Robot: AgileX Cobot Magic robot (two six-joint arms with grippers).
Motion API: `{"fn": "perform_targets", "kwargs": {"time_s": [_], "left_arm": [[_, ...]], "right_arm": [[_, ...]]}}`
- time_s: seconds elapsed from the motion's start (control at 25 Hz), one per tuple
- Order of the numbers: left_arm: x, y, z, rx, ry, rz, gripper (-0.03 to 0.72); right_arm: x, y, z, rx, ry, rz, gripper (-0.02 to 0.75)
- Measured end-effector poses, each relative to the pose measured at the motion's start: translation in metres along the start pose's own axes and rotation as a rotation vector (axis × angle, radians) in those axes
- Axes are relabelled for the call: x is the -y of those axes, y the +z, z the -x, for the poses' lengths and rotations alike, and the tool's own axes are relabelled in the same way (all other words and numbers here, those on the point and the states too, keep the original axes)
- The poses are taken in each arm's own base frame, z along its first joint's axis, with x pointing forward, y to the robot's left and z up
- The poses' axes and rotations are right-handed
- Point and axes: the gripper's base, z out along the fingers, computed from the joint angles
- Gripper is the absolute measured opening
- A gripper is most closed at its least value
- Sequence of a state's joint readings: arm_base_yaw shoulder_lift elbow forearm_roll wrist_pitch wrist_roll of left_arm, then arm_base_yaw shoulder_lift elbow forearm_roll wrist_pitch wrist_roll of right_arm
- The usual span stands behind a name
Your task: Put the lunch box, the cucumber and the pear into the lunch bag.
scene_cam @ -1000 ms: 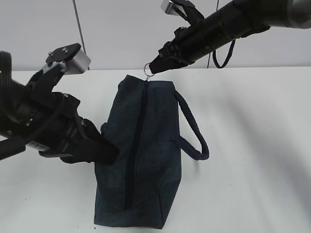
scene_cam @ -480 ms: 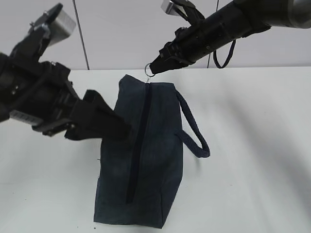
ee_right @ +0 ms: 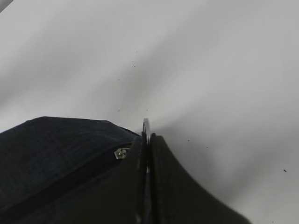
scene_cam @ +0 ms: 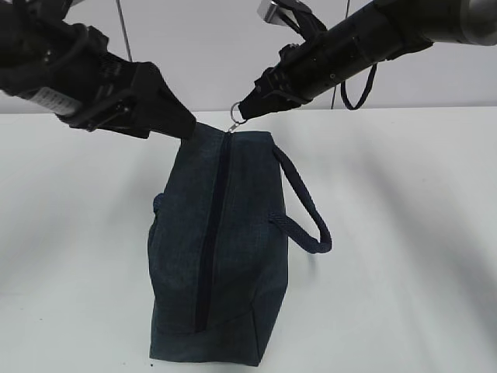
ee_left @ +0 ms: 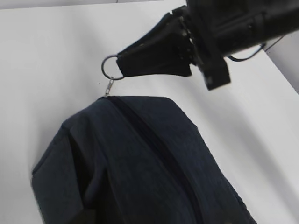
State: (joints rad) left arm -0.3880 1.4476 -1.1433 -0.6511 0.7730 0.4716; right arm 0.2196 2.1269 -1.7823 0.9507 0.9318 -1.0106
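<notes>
Right gripper (scene_cam: 247, 108) was clamped shut on the silver ring pull (scene_cam: 236, 114) at the far end of the lunch bag (scene_cam: 221, 256), holding the ring just above the bag's top corner. Left gripper (scene_cam: 182, 124) sat at the bag's far-left top corner; its jaws were open and had no fabric. Bag stood on the white table (scene_cam: 404, 233), zipper (scene_cam: 211, 233) closed along the top, contents hidden, loop handle (scene_cam: 304, 214) hanging off its right side.

Navy lunch bag (scene_cam: 233, 233), silver ring pull (scene_cam: 237, 112), white table (scene_cam: 404, 233)
</notes>
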Motion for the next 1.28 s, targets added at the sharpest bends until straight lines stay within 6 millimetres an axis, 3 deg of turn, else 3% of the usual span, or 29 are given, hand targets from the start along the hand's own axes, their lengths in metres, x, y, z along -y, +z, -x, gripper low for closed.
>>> {"fn": "perform_targets", "kwargs": {"time_s": [0.44, 0.52, 0.6, 0.72, 0.8, 1.28], "left_arm": [[-0.031, 0.062, 0.036, -0.095, -0.013, 0.024, 0.457], [-0.036, 0.069, 0.040, -0.114, -0.005, 0.042, 0.414], [-0.039, 0.074, 0.041, -0.133, -0.001, 0.047, 0.304], [-0.040, 0.077, 0.041, -0.145, -0.002, 0.045, 0.088], [-0.040, 0.077, 0.041, -0.148, -0.002, 0.044, 0.022], [-0.036, 0.069, 0.044, -0.130, 0.037, 0.041, 0.004]], "right_arm": [[0.000, 0.000, 0.001, 0.008, 0.009, 0.005, 0.006], [0.000, 0.000, 0.001, 0.008, 0.009, 0.005, 0.006], [-0.001, 0.000, 0.001, 0.011, 0.011, 0.007, 0.006], [-0.001, 0.000, 0.001, 0.012, 0.012, 0.008, 0.006], [-0.001, 0.000, 0.001, 0.012, 0.013, 0.008, 0.006], [0.003, 0.001, 0.000, 0.007, 0.000, -0.021, 0.006]]}}
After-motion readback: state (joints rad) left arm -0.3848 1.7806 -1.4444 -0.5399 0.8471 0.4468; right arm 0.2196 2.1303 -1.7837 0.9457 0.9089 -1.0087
